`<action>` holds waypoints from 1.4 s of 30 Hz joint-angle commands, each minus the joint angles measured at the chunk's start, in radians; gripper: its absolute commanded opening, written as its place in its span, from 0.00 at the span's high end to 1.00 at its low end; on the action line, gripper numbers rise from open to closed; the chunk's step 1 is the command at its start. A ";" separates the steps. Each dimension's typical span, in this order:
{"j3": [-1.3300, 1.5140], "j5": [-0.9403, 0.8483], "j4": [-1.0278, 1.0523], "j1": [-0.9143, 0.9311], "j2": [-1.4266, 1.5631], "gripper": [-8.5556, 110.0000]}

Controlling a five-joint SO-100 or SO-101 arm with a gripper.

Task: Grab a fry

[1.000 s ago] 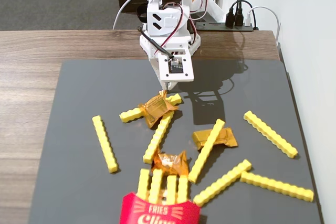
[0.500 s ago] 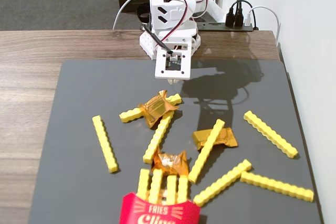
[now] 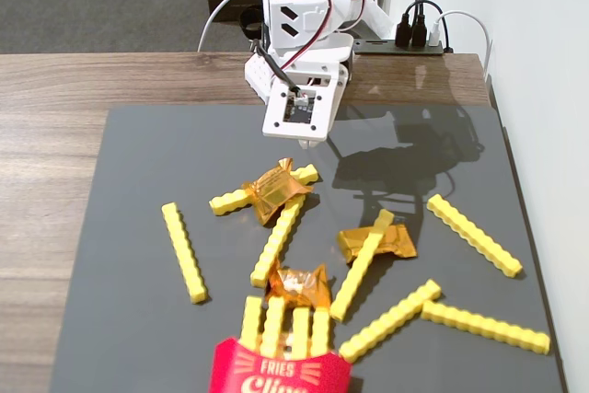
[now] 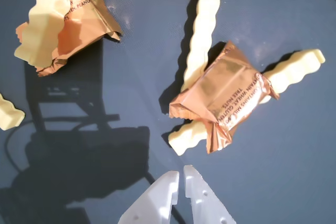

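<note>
Fixed view: gripper hanging over the far edge of the grey mat, fingers mostly hidden behind the white wrist housing, so impossible to tell here whether apart or together. Nearest fry just below it in the picture, lying crosswise, part-covered by a gold wrapper. Second fry running on toward the red carton. About 5 more scattered over the mat, 1 alone at left, several well apart at right.

Wrist view: gripper at the bottom edge, tips nearly together, only a thin slit between, holding nothing. Fry ahead and slightly right, close but not touching, long axis slanting up to the right, middle buried under the wrapper. Only the 2 ends bare; near end the likelier grip, judging by reach. Another fry standing nearly straight up the picture, its lower end hidden. Colours washed pale by glare; studs hard to make out.
</note>
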 commanded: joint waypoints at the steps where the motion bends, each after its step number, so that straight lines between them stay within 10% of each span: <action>1: -0.043 0.026 0.021 -0.008 -0.006 0.92; 14: -0.021 0.268 0.071 0.057 -0.058 0.74; 42: 0.094 0.466 -0.222 0.040 -0.324 0.74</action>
